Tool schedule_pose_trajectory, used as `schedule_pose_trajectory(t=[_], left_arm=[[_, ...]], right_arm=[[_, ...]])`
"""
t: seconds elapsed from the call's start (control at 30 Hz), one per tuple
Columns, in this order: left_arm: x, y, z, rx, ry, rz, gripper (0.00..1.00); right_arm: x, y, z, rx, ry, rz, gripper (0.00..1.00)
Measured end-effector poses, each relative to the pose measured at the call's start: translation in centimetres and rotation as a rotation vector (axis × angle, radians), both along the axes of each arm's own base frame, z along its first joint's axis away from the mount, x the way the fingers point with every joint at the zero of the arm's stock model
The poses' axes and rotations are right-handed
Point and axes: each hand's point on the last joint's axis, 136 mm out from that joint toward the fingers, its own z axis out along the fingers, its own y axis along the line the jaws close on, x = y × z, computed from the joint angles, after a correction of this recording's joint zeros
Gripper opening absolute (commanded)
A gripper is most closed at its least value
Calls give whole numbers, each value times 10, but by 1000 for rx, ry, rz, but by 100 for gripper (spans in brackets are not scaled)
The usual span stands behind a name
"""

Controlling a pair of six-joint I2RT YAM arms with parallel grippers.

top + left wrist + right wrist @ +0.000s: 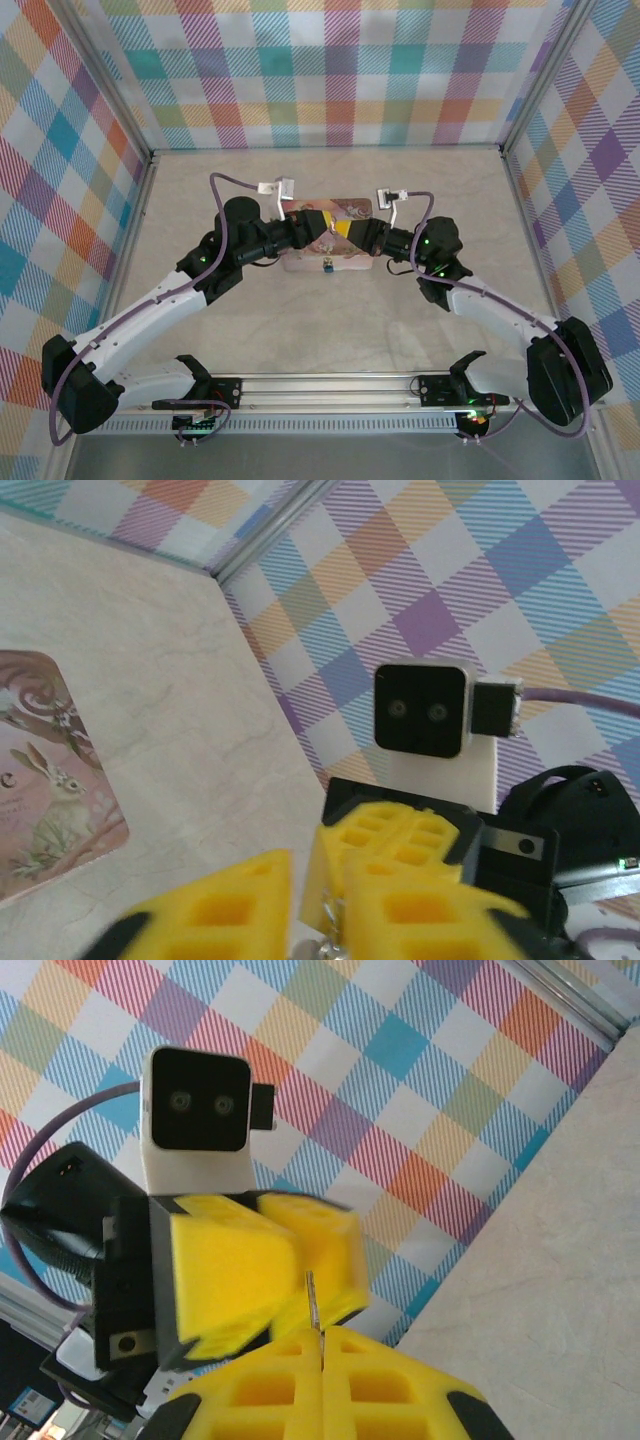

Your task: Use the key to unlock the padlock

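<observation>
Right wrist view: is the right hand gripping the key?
Yes, the key sticks out as a thin metal strip from the shut right hand.

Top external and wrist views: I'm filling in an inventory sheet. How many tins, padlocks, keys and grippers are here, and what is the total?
tin box: 1
padlock: 1
key: 1
grippers: 2 (left gripper, right gripper)
Total: 5

Yellow-fingered left hand close against the right hand, pink tin at far left
</observation>
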Motion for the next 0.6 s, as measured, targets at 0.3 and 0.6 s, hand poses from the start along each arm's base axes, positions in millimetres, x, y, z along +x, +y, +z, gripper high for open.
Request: schedule_pose_trajectory(t=[0.3, 0.6], left_arm=[[2, -3, 10, -10, 32, -84, 70], [-16, -19, 18, -41, 91, -327, 62]], right_arm=[[-17, -3, 10, -108, -56, 59, 0], [-34, -18, 28, -193, -110, 129, 0]])
